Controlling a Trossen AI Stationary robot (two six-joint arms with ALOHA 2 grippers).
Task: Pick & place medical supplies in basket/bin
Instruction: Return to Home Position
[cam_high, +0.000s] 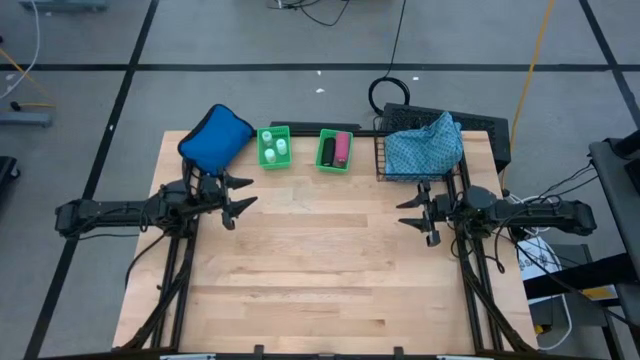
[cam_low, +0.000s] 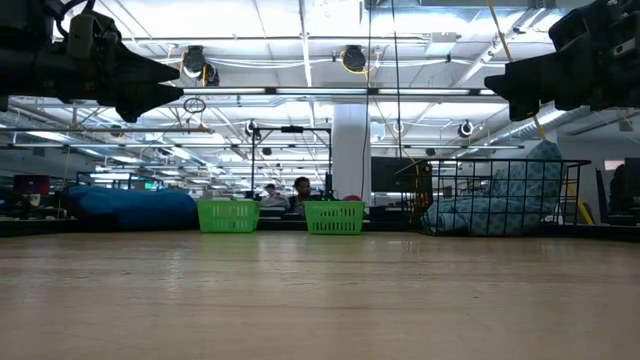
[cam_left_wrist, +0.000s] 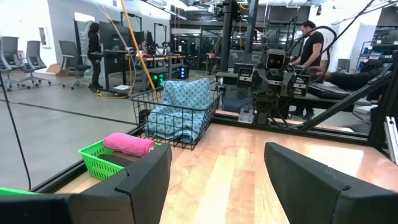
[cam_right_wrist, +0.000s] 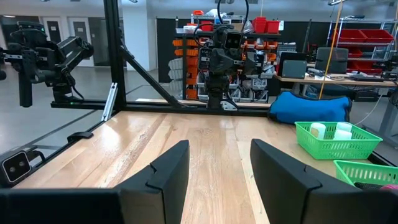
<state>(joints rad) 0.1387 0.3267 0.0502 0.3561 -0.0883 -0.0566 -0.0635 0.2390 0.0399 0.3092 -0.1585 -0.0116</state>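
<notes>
Both arms hang above the table (cam_high: 320, 270), well apart. The left jaws, near the left edge, point toward the right edge; the right jaws, near the right edge, point back at them. Both pairs stand wide and hold nothing. Along the far edge, the white bottles (cam_high: 275, 150) sit in the left green bin (cam_high: 274, 166). The pink roll (cam_high: 342, 149) and black roll (cam_high: 329, 150) lie side by side in the right green bin (cam_high: 335, 169), long axes running far edge to near edge. The patterned cloth (cam_high: 425, 145) is heaped in the wire basket (cam_high: 381, 165) at the far right corner.
</notes>
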